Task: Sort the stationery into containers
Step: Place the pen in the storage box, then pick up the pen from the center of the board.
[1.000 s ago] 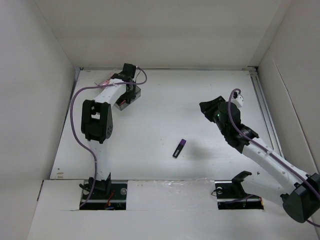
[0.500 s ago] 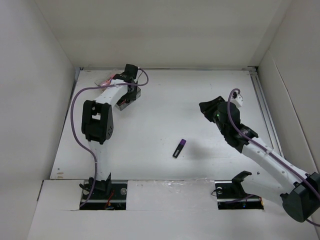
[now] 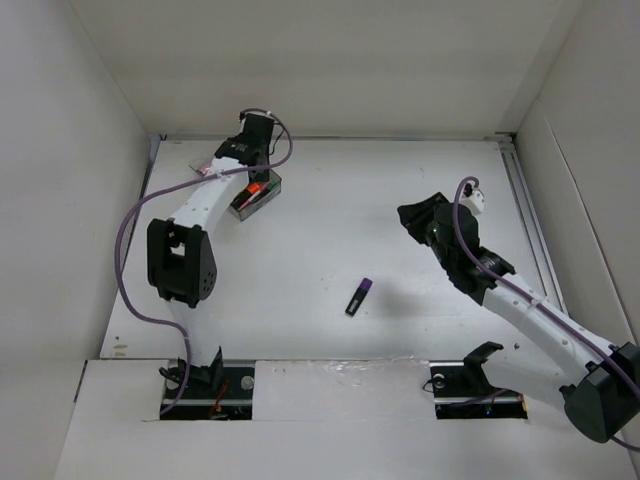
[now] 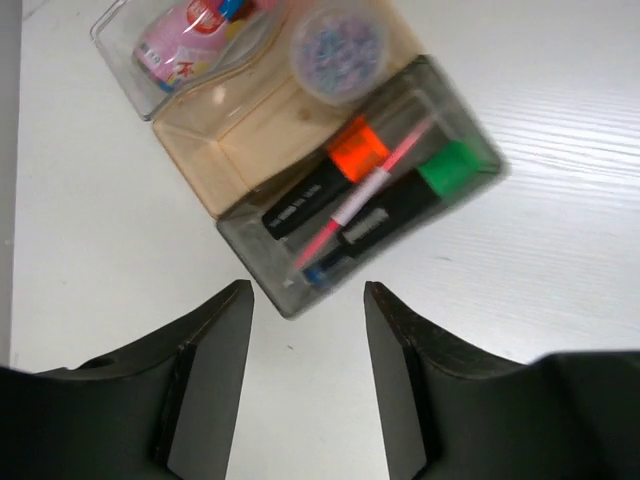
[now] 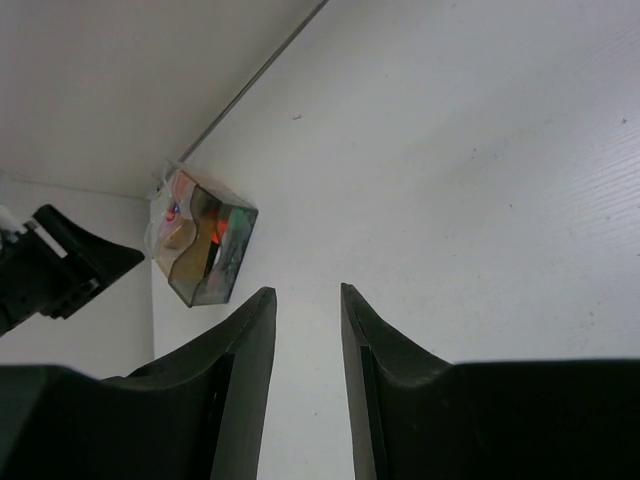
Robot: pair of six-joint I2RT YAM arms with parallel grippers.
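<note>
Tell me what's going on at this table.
Stationery is being sorted. The left hand hangs open by the clear box, which holds the orange highlighter, green highlighter and pink pen in one compartment and a pink bottle in another. The purple highlighter lies alone on the table, not yet sorted. The right hand is open and empty.

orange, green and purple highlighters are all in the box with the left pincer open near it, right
Not quite. The purple highlighter is not in the box; the top external view shows it lying on the table. The orange highlighter and green highlighter are inside, left pincer open nearby.
</note>
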